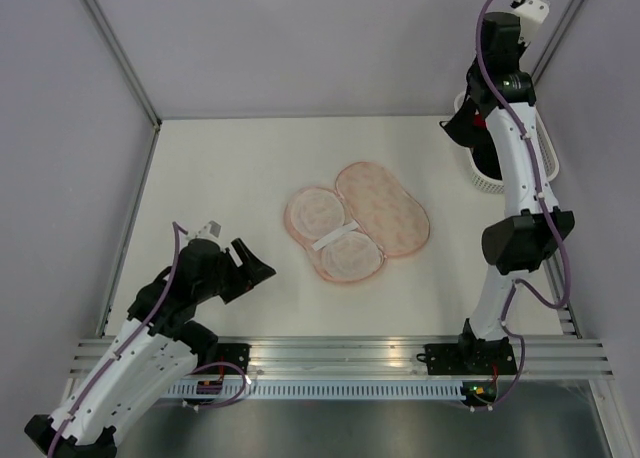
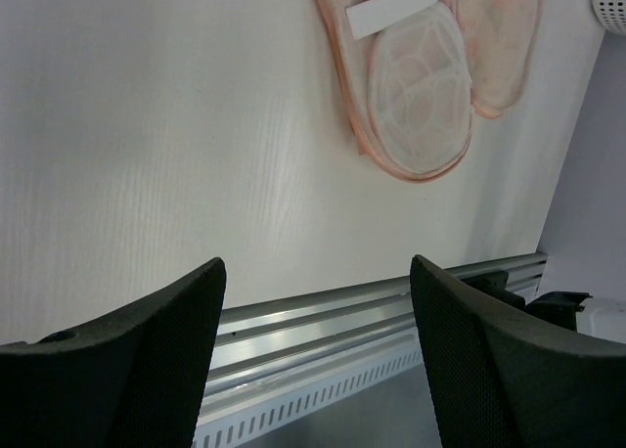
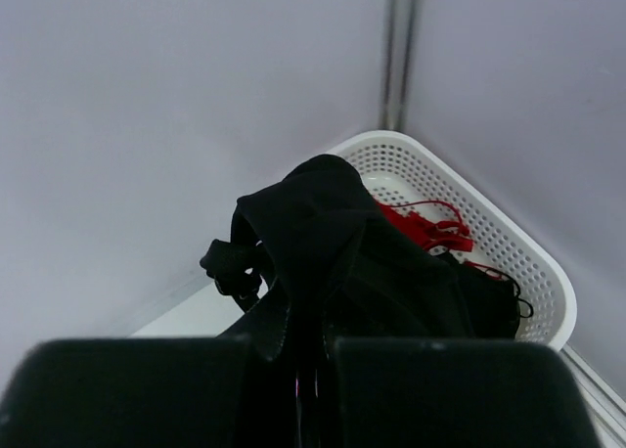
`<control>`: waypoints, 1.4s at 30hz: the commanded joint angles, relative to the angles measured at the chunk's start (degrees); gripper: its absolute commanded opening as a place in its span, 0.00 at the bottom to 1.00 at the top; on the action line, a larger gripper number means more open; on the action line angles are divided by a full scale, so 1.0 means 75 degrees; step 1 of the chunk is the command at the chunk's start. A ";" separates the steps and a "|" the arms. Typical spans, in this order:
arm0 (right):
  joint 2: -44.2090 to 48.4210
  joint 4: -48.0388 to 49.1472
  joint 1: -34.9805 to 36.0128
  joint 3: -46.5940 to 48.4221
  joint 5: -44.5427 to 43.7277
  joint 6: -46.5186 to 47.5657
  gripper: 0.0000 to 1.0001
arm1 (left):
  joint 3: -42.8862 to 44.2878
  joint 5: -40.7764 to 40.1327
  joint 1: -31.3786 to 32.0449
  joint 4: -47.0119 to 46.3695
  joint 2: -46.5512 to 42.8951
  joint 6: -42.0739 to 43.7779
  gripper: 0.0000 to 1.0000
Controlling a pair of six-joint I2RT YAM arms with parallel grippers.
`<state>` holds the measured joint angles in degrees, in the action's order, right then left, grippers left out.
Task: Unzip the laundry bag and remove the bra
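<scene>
**item: bra, out of bag, hanging from r. gripper at far-right corner**

- bra (image 3: 313,233): black fabric, bunched, thin strap loop dangling on its left. clamped in right gripper (image 3: 308,362), jaws together on the cloth, no gap showing. held up off the tabletop (image 1: 220,178).
- basket (image 3: 509,247): white lattice, far-right corner against the walls. sits just beyond and below the hanging bra. red garment (image 3: 427,228) already inside. can't tell whether the bra hangs fully over the opening or only over the near rim, since the fabric hides that edge.
- laundry bag (image 1: 357,221): mid tabletop, unzipped, both halves spread flat, pale lining up. long axis of each half runs far-left to near-right. nothing black left in it. well apart from the bra, to the near-left of it.
- left gripper (image 2: 315,268): jaws wide apart, holding nothing, hovering low at near-left. bag lies ahead and to its right, not touching.
- status (judged): unzip done, bra out of bag. only set-down left, likely into the basket.
- key relation: drop point lies straight down and slightly forward of r. gripper. r. arm is the only one near it, l. arm well apart across the tabletop.
- risk (judged): strap could snag on a finger or the rim at release.
</scene>
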<state>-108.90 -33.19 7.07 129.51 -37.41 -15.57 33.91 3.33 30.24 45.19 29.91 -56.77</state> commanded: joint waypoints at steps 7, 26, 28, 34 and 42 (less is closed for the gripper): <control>-0.1862 0.1307 -0.1282 0.1470 0.0032 -0.0560 0.00 | 0.0295 0.0071 -0.0012 0.0514 -0.0203 -0.0129 0.80; -0.3363 -0.0636 -0.2091 -0.0592 0.1809 -0.2025 0.10 | -0.0127 0.0352 -0.0012 0.0244 0.0020 -0.0200 0.80; -0.3269 -0.0614 -0.2091 -0.0767 0.2185 -0.1955 0.15 | -0.0150 0.0399 -0.0012 0.0244 -0.0097 -0.0246 0.80; -0.2766 -0.0613 -0.2079 -0.0735 0.2925 -0.1369 0.74 | -0.0197 0.0388 -0.0012 0.0244 -0.0296 -0.0305 0.80; -0.1068 -0.0543 -0.2068 -0.0183 0.2984 -0.0889 0.98 | 0.0001 0.0282 -0.0012 0.0233 -0.0542 -0.0293 0.82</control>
<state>-127.09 -38.68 -8.73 123.66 -16.08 -24.08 32.93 5.06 30.24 47.90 27.09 -57.47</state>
